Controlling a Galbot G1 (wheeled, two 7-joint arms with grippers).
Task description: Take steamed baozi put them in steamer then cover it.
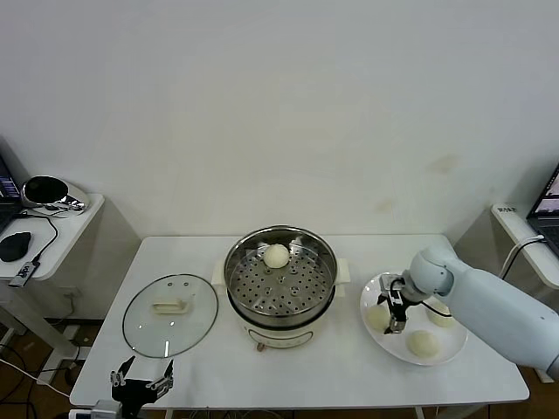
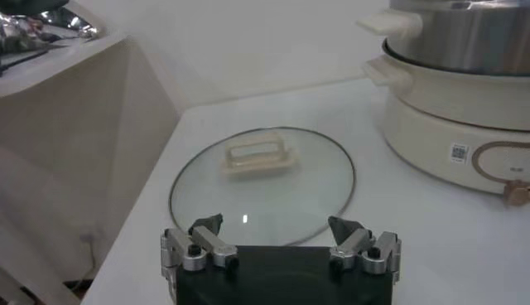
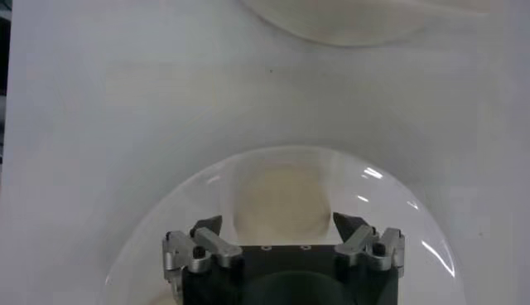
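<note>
The steel steamer (image 1: pixel 279 284) stands mid-table with one baozi (image 1: pixel 276 255) on its perforated tray. Three more baozi lie on a white plate (image 1: pixel 397 342) at the right: one at the plate's left (image 1: pixel 377 317), one at the front (image 1: pixel 423 343), one at the back right (image 1: pixel 441 314). My right gripper (image 1: pixel 395 310) is low over the plate, open, its fingers on either side of the left baozi (image 3: pixel 281 199). The glass cover (image 1: pixel 169 314) lies flat on the table at the left. My left gripper (image 1: pixel 140 380) is open and empty at the table's front edge, just in front of the cover (image 2: pixel 261 182).
The steamer's cream base (image 2: pixel 464 99) stands to the right of the cover. A side table (image 1: pixel 52 218) with a mouse and cables stands at the far left. A laptop (image 1: pixel 546 209) on a stand is at the far right. Bare table lies in front of the steamer.
</note>
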